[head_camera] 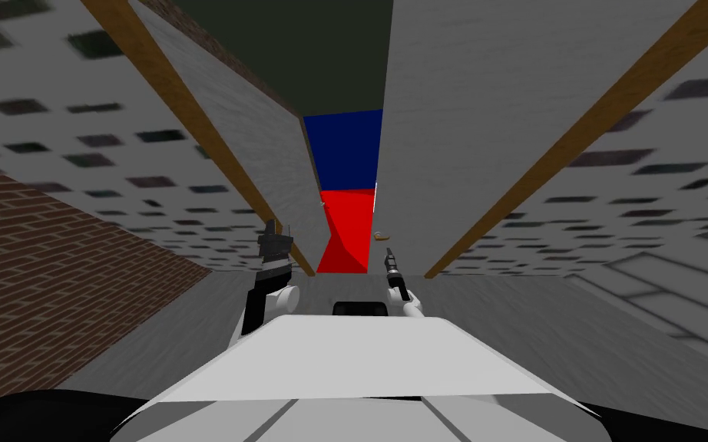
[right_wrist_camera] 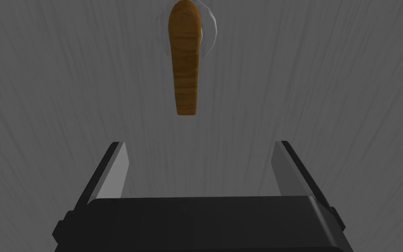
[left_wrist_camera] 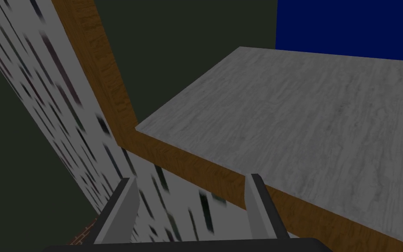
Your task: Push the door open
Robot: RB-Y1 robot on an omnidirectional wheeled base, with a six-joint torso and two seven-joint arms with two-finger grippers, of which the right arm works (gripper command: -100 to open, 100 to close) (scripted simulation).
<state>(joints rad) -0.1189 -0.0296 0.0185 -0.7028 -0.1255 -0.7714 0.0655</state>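
A: Status of right gripper (right_wrist_camera: 199, 143)?
B: Spread at the fingers, gripping nothing. Aimed at the grey door (right_wrist_camera: 327, 87), fingertips apart from the brown lever handle (right_wrist_camera: 186, 65).
A: Location of door?
B: Straight ahead, right of a narrow gap (head_camera: 345, 192) showing blue and red.
A: Status of left gripper (left_wrist_camera: 191, 177)?
B: Spread at the fingers, empty. Raised on the left, facing the brown door frame (left_wrist_camera: 109, 96) and a grey panel (left_wrist_camera: 305, 131).

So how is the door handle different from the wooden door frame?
The brown wooden lever handle is short and rounded; the brown wooden door frame is long, flat, cornered. The handle sits on the grey door; the frame edges it. Both show wood grain.
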